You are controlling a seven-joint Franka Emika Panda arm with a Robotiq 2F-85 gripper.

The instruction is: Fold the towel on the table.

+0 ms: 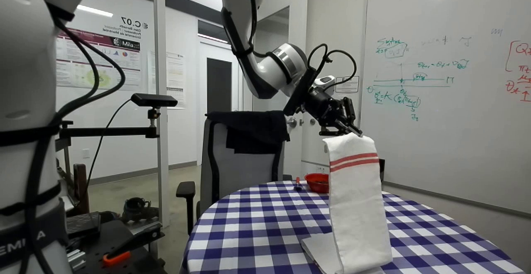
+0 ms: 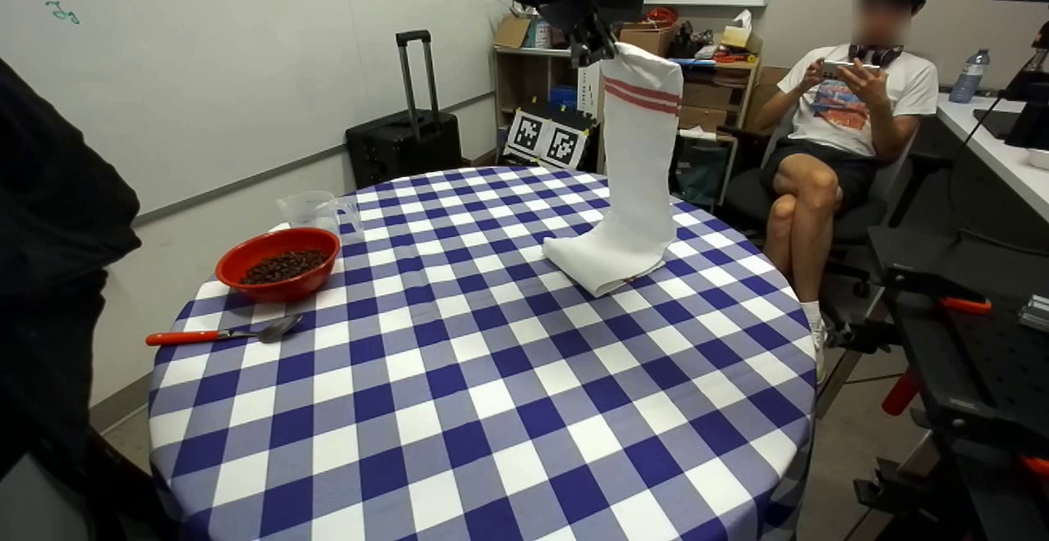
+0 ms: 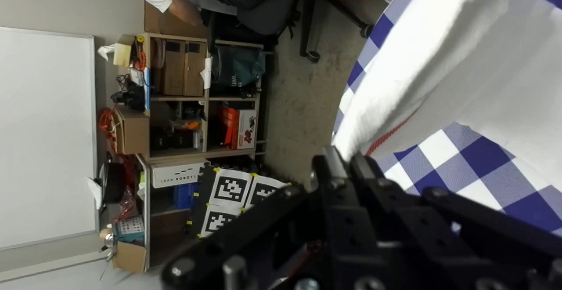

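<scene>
Hanging from the hand (image 3: 349, 159), the towel (image 1: 359, 207) reached down to the counter (image 2: 492, 410), where its lower part lay bent to one side. The hand was drawn tight on the towel's upper edge; how much fabric it gripped was hard to see. Two red stripes crossed the towel near the top. Low down it looked layered, a trace of red showing at its underside, but the layers could not be counted, and the bottom of an exterior view cut the towel off. The arm (image 1: 286, 60) ran out of the top of both exterior views.

Well apart from the towel, near the counter's edge, a red bowl (image 2: 303, 285) held dark brown bits (image 2: 283, 265), too small to name. Just beside it stood a clear jug (image 2: 315, 211), partly covered by the bowl; whether it held anything I could not tell. A spoon (image 2: 225, 334) lay near the bowl. In an exterior view the towel hid part of the bowl.

A shelf (image 3: 224, 153), sideways in the wrist view, held brown boxes (image 3: 175, 68), a green bag (image 3: 237, 66) and a red and white box (image 3: 246, 129); other contents were too dark to name. A seated person (image 2: 860, 106), face blurred, held a phone (image 2: 848, 68); the wrist view cut part of the person off.
</scene>
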